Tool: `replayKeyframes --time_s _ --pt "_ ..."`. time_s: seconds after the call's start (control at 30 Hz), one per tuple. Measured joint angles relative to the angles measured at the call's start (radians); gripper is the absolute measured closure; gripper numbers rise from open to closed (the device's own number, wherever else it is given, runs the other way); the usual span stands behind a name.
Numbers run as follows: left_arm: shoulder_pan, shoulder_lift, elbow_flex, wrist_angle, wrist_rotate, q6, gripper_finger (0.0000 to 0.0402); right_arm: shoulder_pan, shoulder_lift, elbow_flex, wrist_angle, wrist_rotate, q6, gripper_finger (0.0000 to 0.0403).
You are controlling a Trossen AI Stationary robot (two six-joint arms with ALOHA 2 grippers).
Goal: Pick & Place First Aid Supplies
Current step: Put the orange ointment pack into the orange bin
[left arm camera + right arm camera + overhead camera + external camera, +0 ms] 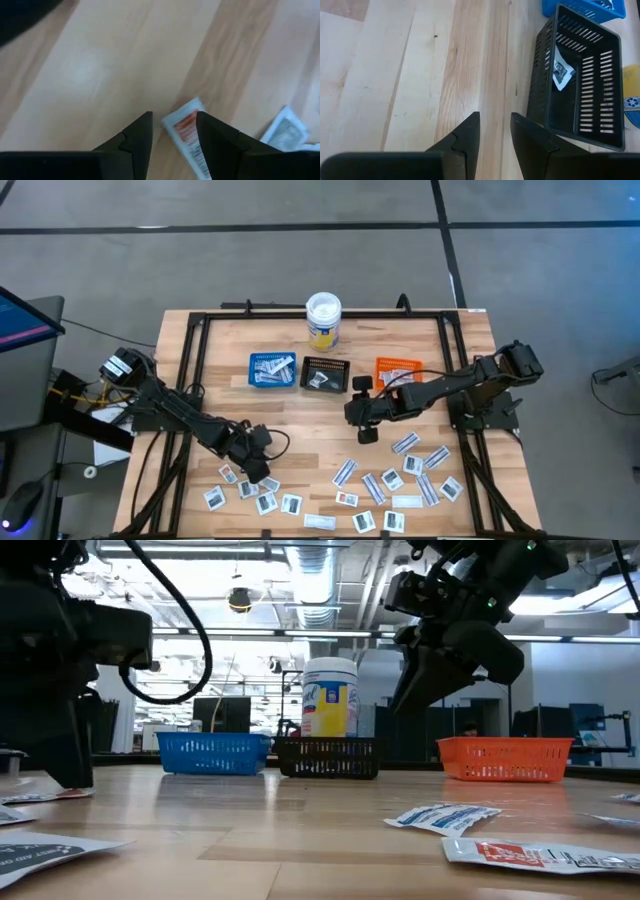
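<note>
Several first aid supplies, small flat paper packets, lie flat on the wooden table near its front edge, in a left cluster (250, 495) and a right cluster (400, 480). My left gripper (258, 470) is low over the left cluster, pointing steeply down and open. In the left wrist view a white packet with red marks (184, 127) lies on the wood just past the gap between the fingertips (174, 117), partly behind one finger. My right gripper (365, 432) hangs open above bare wood, with nothing between its fingers (495, 116), beside the black tray (580, 80).
At the back stand a blue tray (272, 370) with packets in it, the black tray (325, 374) with one packet (562, 72) and an orange tray (396, 370). Behind them is a white-lidded tub (323, 320). A black frame (200, 330) borders the table.
</note>
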Motion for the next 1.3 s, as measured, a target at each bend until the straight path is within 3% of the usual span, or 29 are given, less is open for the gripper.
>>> replayKeyframes --time_s 0.57,0.7,0.97,1.17,1.3 --pt "-0.001 0.091 0.007 0.072 -0.021 0.065 0.0254 0.0 0.0 0.0 0.001 0.0 0.0 0.03" --pt "0.0 0.08 0.003 0.072 -0.046 0.105 0.0284 -0.001 0.0 0.0 0.005 0.0 0.0 0.03" --pt "0.048 0.071 0.001 0.075 -0.067 0.113 0.0389 0.0 0.0 0.0 0.08 -0.002 0.0 0.03" --pt "0.083 0.072 0.0 0.117 -0.081 0.116 0.0394 -0.001 0.0 0.0 0.109 -0.004 0.0 0.03" --pt "0.097 0.076 -0.004 0.152 -0.147 0.189 0.0397 0.0 0.0 0.0 0.108 -0.004 0.0 0.03"
